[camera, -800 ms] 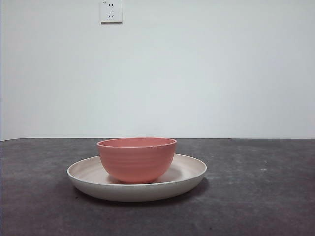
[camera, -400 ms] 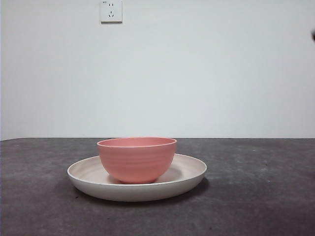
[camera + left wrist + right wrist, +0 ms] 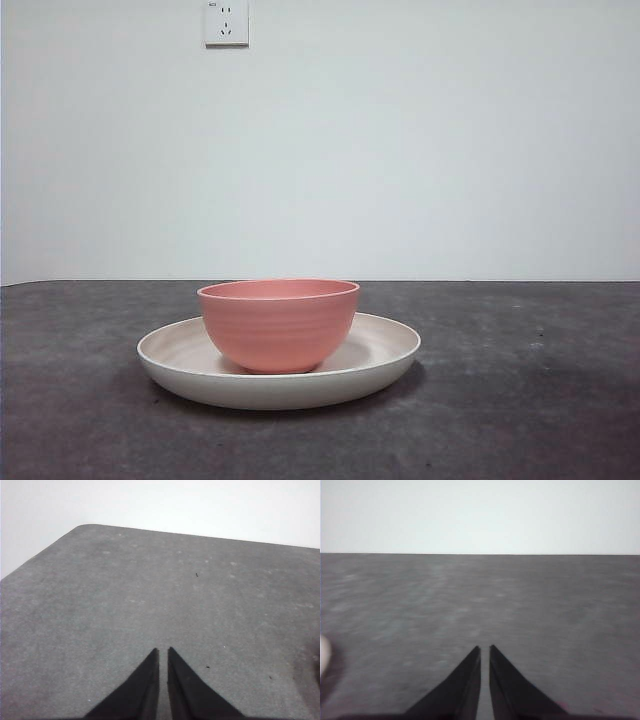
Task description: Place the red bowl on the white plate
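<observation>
The red bowl [image 3: 278, 324] stands upright on the white plate [image 3: 384, 350] in the front view, at the plate's middle. Neither gripper shows in the front view. My left gripper [image 3: 163, 651] is shut and empty over bare grey table in the left wrist view. My right gripper [image 3: 484, 649] is shut and empty over bare table in the right wrist view. A pale blurred edge [image 3: 324, 655] at the side of the right wrist view may be the plate; I cannot tell. The bowl shows in neither wrist view.
The dark grey table [image 3: 540, 400] spreads to both sides of the plate. A white wall with a socket [image 3: 226, 22] stands behind. The table's rounded corner [image 3: 82, 528] shows in the left wrist view.
A small dark tip that showed at the front view's right edge half a second ago is gone. The bowl and plate have not moved.
</observation>
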`<state>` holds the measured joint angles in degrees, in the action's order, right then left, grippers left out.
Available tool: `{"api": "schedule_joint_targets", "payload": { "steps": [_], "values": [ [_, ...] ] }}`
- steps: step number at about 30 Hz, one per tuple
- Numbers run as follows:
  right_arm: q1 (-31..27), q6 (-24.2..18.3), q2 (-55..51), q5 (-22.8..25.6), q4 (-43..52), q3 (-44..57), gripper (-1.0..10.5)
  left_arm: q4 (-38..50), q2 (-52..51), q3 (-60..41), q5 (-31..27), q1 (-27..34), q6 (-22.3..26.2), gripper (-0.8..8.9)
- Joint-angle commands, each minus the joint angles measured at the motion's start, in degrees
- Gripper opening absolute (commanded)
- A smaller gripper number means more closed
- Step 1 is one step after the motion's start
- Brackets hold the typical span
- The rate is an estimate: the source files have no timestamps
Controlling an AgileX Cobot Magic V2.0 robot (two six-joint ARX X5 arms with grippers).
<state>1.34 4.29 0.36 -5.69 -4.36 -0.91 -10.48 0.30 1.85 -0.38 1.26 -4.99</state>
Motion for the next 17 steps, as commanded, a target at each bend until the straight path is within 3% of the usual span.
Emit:
{"api": "schedule_joint_targets", "payload": {
  "steps": [1,6,17],
  "values": [
    [-0.59,-0.33,-0.15,4.17,-0.92,0.28,0.3,-0.22,-0.11,-1.16,-0.20,-0.04,0.87,0.28],
    [-0.74,-0.63,-0.15,6.14,-5.86,0.28,0.3,-0.22,-0.11,-1.16,-0.20,-0.04,0.87,0.28],
    [-0.74,-1.20,-0.15,6.16,-4.63,0.26,0.3,-0.22,-0.11,-1.16,-0.20,-0.04,0.87,0.28]
  ]
}}
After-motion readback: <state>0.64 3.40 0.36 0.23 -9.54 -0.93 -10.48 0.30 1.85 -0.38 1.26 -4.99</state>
